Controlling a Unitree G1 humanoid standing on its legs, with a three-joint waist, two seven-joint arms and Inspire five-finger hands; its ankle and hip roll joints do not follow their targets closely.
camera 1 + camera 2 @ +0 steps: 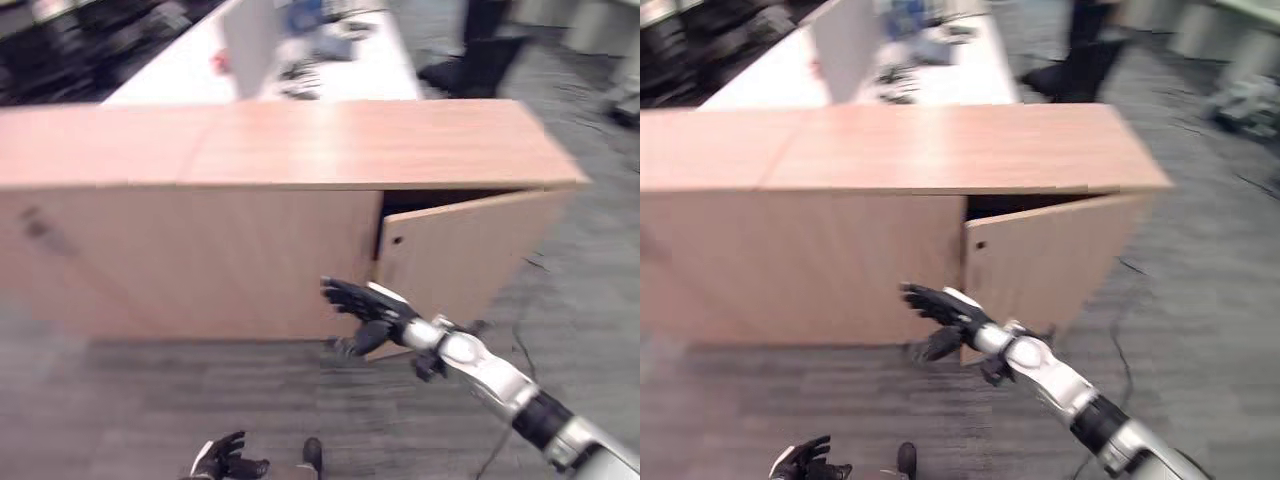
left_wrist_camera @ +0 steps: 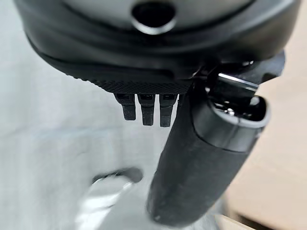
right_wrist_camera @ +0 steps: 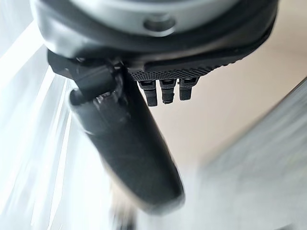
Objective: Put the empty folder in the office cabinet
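The office cabinet (image 1: 300, 140) is a long, low wooden unit straight ahead. Its right-hand door (image 1: 460, 260) stands partly open, with a dark gap behind its top edge. A small round hole (image 1: 397, 240) marks the door's free edge. My right hand (image 1: 360, 305) is open, fingers straight and pointing left. It sits low in front of that free edge; whether it touches the door I cannot tell. In its wrist view the right hand (image 3: 129, 153) holds nothing. My left hand (image 1: 225, 460) hangs low over the carpet, open and holding nothing, as its wrist view (image 2: 192, 172) confirms.
Behind the cabinet stands a white desk (image 1: 300, 50) with a divider panel and scattered items. A black office chair is at the back right. Grey carpet (image 1: 200, 400) runs in front of the cabinet and round its right end.
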